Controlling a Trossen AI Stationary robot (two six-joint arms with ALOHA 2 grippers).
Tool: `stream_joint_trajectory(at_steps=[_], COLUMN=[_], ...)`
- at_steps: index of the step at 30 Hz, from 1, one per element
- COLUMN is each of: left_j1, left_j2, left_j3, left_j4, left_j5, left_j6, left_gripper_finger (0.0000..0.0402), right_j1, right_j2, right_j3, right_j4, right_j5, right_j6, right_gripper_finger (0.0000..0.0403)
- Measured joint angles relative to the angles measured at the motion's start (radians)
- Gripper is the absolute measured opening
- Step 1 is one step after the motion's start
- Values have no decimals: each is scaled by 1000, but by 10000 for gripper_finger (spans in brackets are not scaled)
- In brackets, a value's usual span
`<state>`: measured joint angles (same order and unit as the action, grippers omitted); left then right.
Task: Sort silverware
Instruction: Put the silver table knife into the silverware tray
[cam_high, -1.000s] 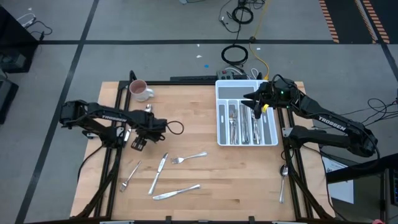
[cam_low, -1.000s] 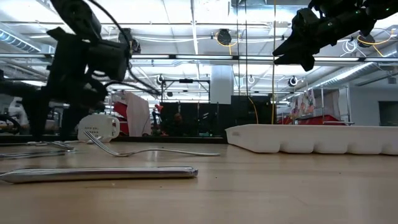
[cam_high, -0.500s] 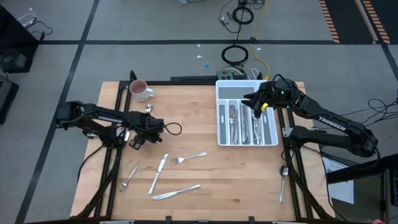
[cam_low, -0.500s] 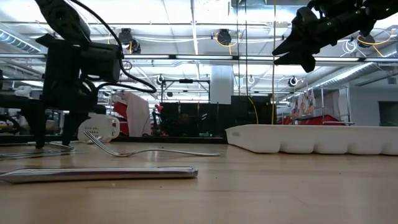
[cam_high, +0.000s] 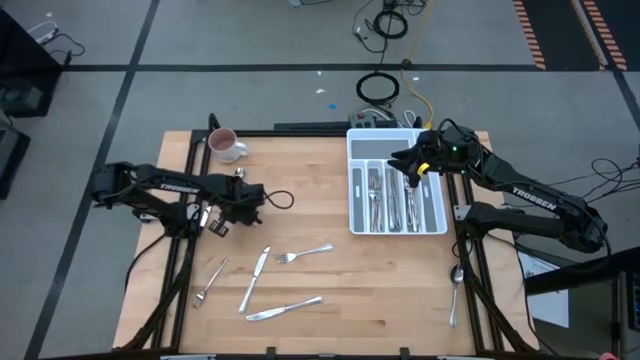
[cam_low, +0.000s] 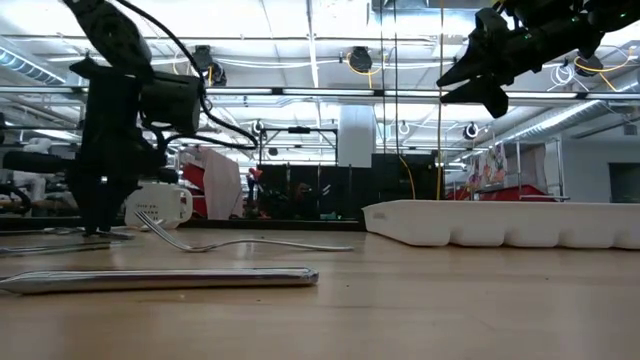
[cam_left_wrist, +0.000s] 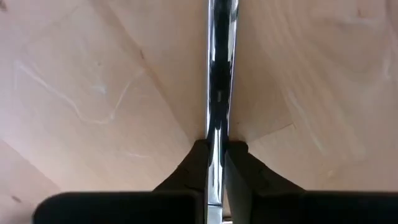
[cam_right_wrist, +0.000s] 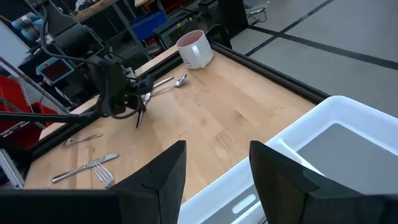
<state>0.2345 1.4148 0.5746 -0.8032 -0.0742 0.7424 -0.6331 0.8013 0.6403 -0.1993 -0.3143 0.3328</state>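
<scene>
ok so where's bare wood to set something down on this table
The widest free patch is the middle strip between the mug and the white tray. The front right corner, right of the knife and below the tray, is also bare except for a spoon. It is crowded front left around the loose forks and the left end effector.

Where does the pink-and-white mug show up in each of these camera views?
High view: mug at the table's far left corner.
Low view: far left, beyond the fork.
Left wrist view: not in it.
Right wrist view: at the table's corner.
Shared landmark: white tray.
</scene>
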Motion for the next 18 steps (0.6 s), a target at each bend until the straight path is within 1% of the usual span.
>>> stream_joint_trajectory(at_steps=[4,5,6,9,15,16,18], left_j1=[1,0,-2,-15,-35,-35,-33], left_j2=[-2,-5,-6,-4,-6,-7,-8], left_j3=[65,88,107,147,229,236,239], left_j4=[-39,-28,-20,-51,-58,-48,-13], left_j5=[-8,-19,-23,-32,-40,-53,-135], left_j6=[-94,-113,-125,-163,-251,-262,-309], left_gripper_finger=[25,9,2,1,1,1,1], right_j1=[0,0,0,0,0,0,0], right_j2=[0,0,0,0,0,0,0], right_j3=[0,0,0,0,0,0,0], right_j4=[0,0,0,0,0,0,0], right_j5=[-4,-5,-6,-6,-6,-7,-7], right_j6=[0,0,0,4,3,0,-1], right_gripper_finger=[169,169,169,169,169,169,169])
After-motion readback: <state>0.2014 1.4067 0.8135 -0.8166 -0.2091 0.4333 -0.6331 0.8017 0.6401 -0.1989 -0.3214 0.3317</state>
